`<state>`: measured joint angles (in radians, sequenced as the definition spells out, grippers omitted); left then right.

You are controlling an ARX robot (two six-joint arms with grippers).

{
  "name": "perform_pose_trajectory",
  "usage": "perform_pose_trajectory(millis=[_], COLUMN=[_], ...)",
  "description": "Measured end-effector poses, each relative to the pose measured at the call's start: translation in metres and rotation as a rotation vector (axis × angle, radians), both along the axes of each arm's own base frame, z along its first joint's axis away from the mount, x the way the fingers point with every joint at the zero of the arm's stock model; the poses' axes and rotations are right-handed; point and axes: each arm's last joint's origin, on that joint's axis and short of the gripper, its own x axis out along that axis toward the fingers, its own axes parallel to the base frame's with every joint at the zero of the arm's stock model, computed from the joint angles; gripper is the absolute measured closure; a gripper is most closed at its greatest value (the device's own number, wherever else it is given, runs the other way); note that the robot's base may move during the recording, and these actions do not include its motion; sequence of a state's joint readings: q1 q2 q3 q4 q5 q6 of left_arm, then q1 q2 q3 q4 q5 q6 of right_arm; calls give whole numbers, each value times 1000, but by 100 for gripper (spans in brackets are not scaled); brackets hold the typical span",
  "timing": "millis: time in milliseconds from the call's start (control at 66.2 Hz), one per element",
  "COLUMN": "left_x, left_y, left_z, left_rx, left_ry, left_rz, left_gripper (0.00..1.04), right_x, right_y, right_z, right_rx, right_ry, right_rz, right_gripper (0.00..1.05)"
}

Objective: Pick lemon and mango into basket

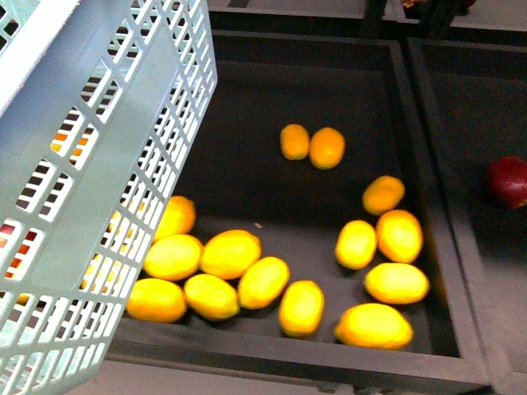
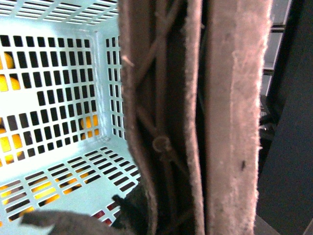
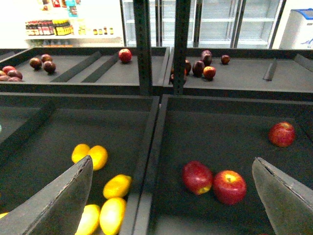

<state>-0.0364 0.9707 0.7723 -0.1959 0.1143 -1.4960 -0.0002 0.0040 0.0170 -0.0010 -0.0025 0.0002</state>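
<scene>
The right gripper (image 3: 172, 160) is level and faces forward with its jaws spread wide, and its two flat dark grey fingers (image 3: 58, 200) slant in from either side. Neither arm shows in the front view. The left wrist view is blocked at close range, so whether the left gripper is spread or closed cannot be told.

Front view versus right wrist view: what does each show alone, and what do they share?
Only the front view: the basket tilted at left, and the cluster of yellow fruit beside it. Only the right wrist view: the right gripper, fingers wide apart and empty, and an upper shelf of red and dark fruit. Both: the dark bin holding yellow fruit, and red fruit in the neighbouring bin.
</scene>
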Motion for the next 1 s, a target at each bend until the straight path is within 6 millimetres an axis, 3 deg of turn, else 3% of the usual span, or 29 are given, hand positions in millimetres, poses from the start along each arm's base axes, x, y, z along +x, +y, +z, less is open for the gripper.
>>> perform_pose_trajectory(millis=[755,846,921,997], left_x=[1,11,30,47], left_y=[2,-2,-19,-35], left_z=[-1,0,4,2], left_rx=[8,185,369,428], left_ry=[4,1,-80,-118], left_rz=[17,-195,-385,-474], left_gripper=[91,91,91,91], right_x=[0,0,0,0], right_y=[0,0,0,0], right_z=[-1,-1,-1,-1], right_rx=[0,0,0,0], right_ry=[2,2,2,2], right_rz=[8,0,0,0], right_gripper=[9,9,9,9])
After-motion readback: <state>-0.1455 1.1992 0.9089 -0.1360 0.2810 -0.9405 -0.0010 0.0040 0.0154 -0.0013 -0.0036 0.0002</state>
